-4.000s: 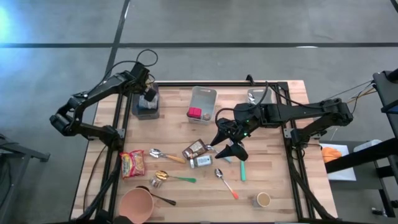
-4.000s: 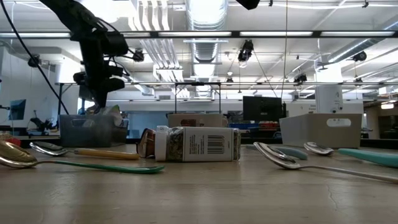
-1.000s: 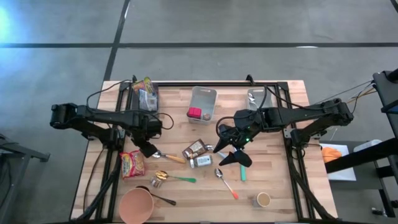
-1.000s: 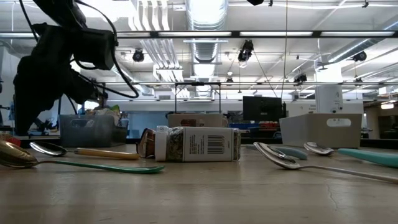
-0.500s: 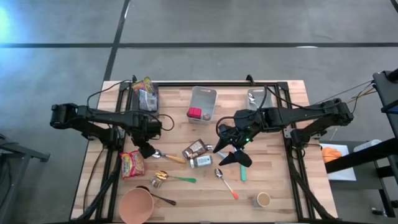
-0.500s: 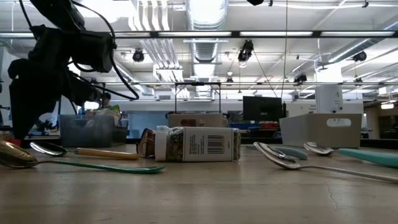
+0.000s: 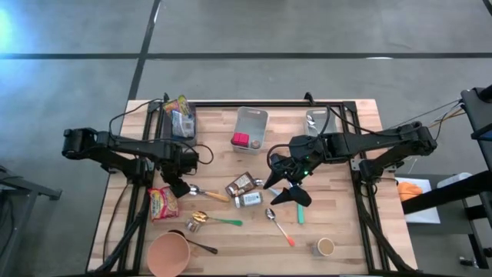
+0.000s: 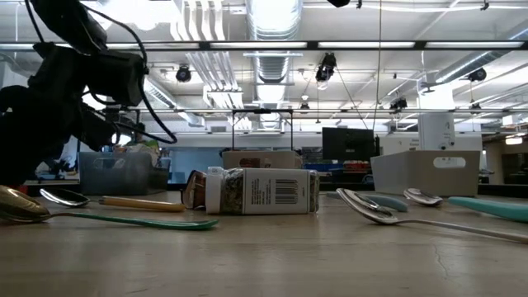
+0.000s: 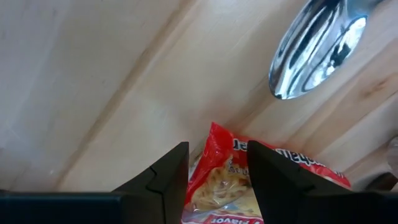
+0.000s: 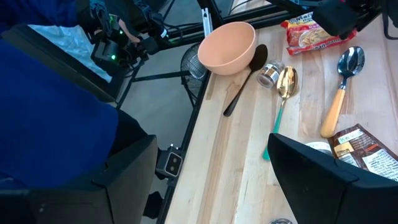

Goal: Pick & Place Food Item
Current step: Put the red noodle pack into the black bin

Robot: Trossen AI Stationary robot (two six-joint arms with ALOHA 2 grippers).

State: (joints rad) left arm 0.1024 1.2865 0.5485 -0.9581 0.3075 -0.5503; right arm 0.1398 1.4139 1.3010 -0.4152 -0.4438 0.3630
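Note:
A red noodle packet (image 7: 163, 204) lies flat on the wooden table near its left edge. My left gripper (image 7: 174, 189) points down over the packet's far corner (image 9: 219, 138). It is open, with one finger on each side of that corner. My right gripper (image 7: 281, 189) hangs open above the middle of the table, clear of everything; in its wrist view the gripper (image 10: 217, 186) is spread wide. A dark bin (image 7: 179, 118) holding food packets stands at the far left. A clear bin (image 7: 250, 128) with a red item stands at the far middle.
A wooden-handled spoon (image 7: 204, 193) lies right of the packet. A brown packet (image 7: 241, 183) and a spice jar (image 7: 248, 200) lie mid-table, with more spoons (image 7: 278, 225) around. A pink bowl (image 7: 168, 254) and a small cup (image 7: 326, 246) stand near the front edge.
My left gripper has sunk toward the red packet and moved well toward the table's front edge. Its fingers have opened partway. The right arm and the things on the table have kept still.

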